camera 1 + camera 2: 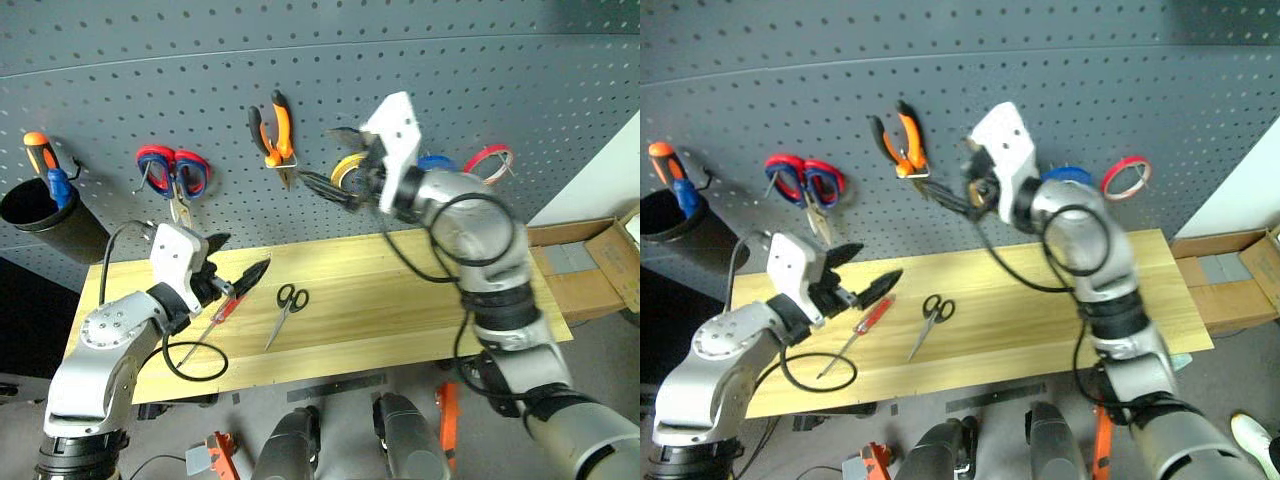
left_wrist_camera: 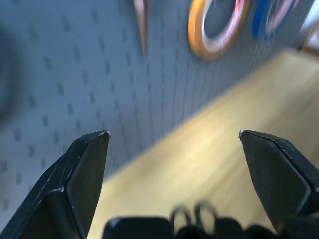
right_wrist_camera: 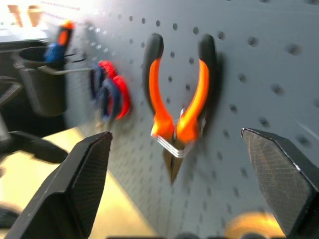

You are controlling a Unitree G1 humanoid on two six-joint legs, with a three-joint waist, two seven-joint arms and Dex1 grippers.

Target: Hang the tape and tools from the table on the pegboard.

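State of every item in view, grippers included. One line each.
Orange-and-black-handled pliers: hanging on the grey-blue pegboard.
Blue tape ring: on the pegboard.
Yellow tape roll: on the pegboard.
Thin red tape roll: on the pegboard.
Red-handled screwdriver: lying on the wooden table.
Black-handled scissors: lying on the table.
Left gripper: open, empty.
Right gripper: open, empty.

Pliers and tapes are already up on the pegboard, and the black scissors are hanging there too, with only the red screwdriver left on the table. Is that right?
Not quite. The black scissors lie flat on the table, beside the red screwdriver, as the left eye view shows. The pliers and tapes do hang on the pegboard.
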